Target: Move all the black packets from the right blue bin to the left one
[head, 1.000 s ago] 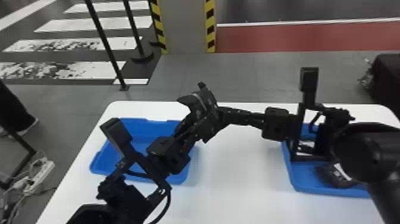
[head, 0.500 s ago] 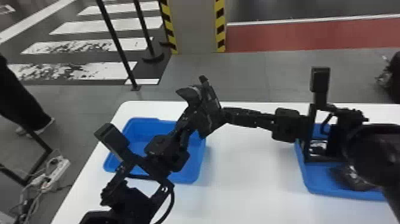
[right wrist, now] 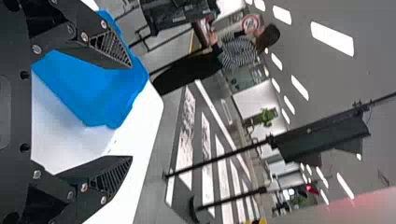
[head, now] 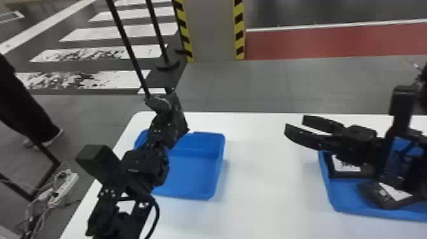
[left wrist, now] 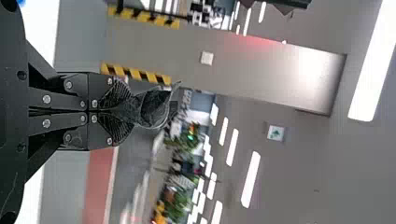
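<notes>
In the head view, my left gripper point(head: 168, 116) is above the back left of the left blue bin point(head: 195, 174), shut on a black packet point(head: 159, 103). The left wrist view has the left gripper point(left wrist: 128, 107) pinching the crumpled packet point(left wrist: 154, 107) at its tips. Over the table's right half, my right gripper point(head: 295, 124) points left with both fingers apart. Its wrist view shows the right gripper point(right wrist: 130, 112) with nothing between its fingertips. Inside the right blue bin point(head: 330, 197) lie black packets with white labels, one at the back point(head: 346, 167) and one nearer point(head: 390, 194), partly covered by the right arm.
Both bins stand on a white table point(head: 267, 190) with a bare stretch between them. Beyond the left table edge are a power strip point(head: 63, 189) with cables and a person's leg. Black poles and a striped pillar point(head: 214, 30) stand behind.
The right gripper, earlier at the packet beside the left one, has let go and drawn back to the right. My left gripper has shifted left with the packet. The head view has turned slightly.
</notes>
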### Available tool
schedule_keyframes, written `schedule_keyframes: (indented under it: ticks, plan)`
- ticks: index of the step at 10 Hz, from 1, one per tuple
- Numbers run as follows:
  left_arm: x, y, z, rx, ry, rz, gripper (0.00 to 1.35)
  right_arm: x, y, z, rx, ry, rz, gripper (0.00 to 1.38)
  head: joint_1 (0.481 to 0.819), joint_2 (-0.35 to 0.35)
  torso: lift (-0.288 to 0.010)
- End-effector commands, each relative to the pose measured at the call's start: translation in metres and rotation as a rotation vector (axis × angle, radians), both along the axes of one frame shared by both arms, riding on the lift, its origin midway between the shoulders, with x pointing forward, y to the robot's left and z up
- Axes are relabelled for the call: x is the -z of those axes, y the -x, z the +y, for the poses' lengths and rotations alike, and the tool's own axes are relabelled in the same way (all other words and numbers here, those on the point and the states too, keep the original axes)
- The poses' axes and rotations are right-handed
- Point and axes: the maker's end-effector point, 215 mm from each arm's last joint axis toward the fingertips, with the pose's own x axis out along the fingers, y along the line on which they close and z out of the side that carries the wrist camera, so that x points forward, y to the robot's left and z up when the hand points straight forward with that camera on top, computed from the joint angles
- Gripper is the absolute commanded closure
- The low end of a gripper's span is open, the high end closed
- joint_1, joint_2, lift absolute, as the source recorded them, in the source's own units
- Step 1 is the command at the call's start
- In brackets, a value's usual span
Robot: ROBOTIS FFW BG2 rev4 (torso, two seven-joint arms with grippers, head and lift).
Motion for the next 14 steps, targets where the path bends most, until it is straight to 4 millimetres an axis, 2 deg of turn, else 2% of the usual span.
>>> schedule_keyframes:
  ticks: [1, 3, 4, 6, 7, 8, 9, 10, 12, 14]
  plan:
    - [0.022, 0.002, 0.032, -0.107, -0.189, 0.038, 1.21, 0.023, 0.007, -0.036, 0.086, 0.054, 0.024, 0.2, 0.695, 0.193, -0.11]
    - [0.054, 0.0, 0.041, -0.152, -0.248, 0.043, 1.21, 0.037, 0.01, -0.051, 0.122, 0.086, 0.044, 0.2, 0.695, 0.191, -0.11]
    - [0.059, -0.002, 0.04, -0.152, -0.243, 0.03, 1.11, 0.042, 0.009, -0.054, 0.129, 0.1, 0.049, 0.2, 0.695, 0.189, -0.11]
    - [0.05, -0.004, 0.039, -0.149, -0.201, -0.012, 0.36, 0.05, 0.005, -0.064, 0.168, 0.141, 0.047, 0.2, 0.695, 0.177, -0.11]
    - [0.039, 0.0, 0.033, -0.14, -0.154, -0.057, 0.07, 0.053, 0.008, -0.074, 0.211, 0.159, 0.044, 0.2, 0.695, 0.168, -0.11]
    - [0.032, 0.003, 0.023, -0.117, -0.083, -0.086, 0.07, 0.052, 0.01, -0.088, 0.261, 0.206, 0.028, 0.2, 0.695, 0.16, -0.11]
    - [0.034, 0.002, 0.004, -0.06, 0.044, -0.082, 0.11, 0.062, 0.01, -0.105, 0.294, 0.229, 0.045, 0.2, 0.695, 0.138, -0.11]
    - [0.023, 0.003, -0.013, -0.031, 0.11, -0.117, 0.13, 0.066, 0.013, -0.125, 0.341, 0.261, 0.045, 0.2, 0.695, 0.104, -0.11]
    - [0.007, 0.006, -0.021, -0.018, 0.132, -0.17, 0.12, 0.071, 0.029, -0.16, 0.461, 0.342, 0.06, 0.2, 0.695, 0.041, -0.11]
    - [0.011, 0.009, -0.022, -0.008, 0.147, -0.162, 0.12, 0.087, 0.042, -0.207, 0.574, 0.429, 0.118, 0.2, 0.695, -0.018, -0.11]
